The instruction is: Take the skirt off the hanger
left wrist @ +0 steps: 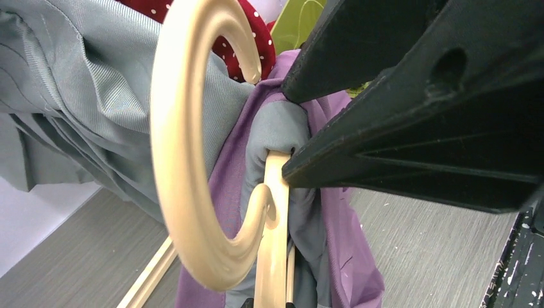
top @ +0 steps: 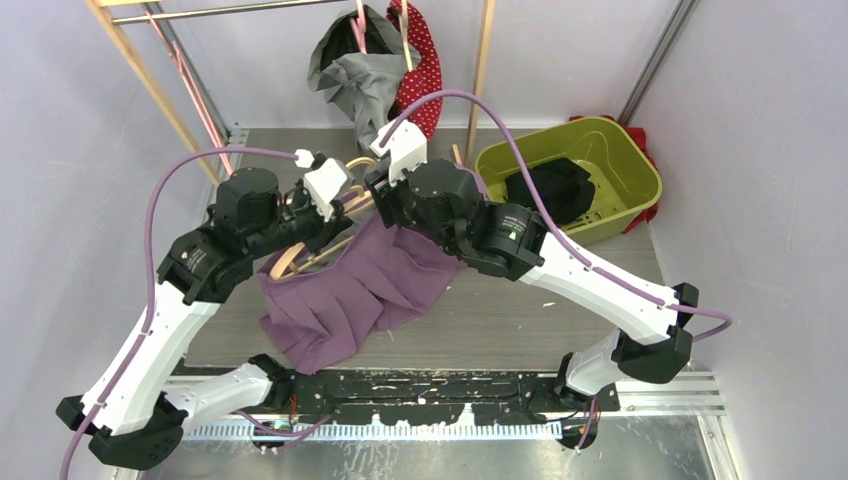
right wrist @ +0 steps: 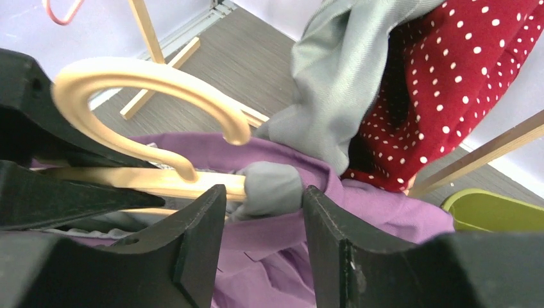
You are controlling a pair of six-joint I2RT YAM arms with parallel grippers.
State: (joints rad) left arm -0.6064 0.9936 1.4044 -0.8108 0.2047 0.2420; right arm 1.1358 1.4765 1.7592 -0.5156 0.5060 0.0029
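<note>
My left gripper is clamped on the hanger. My right gripper straddles its grey-covered end, jaws apart. I'd pinch the purple skirt there and slide it off the tip.

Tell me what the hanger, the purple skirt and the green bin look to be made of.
Hanger: pale plastic, it seems, smooth with a slight sheen, probably moulded. Skirt: thin woven cloth, matte, judging by its soft folds and creases. Bin: moulded plastic, likely, from its glossy, even green walls.
</note>
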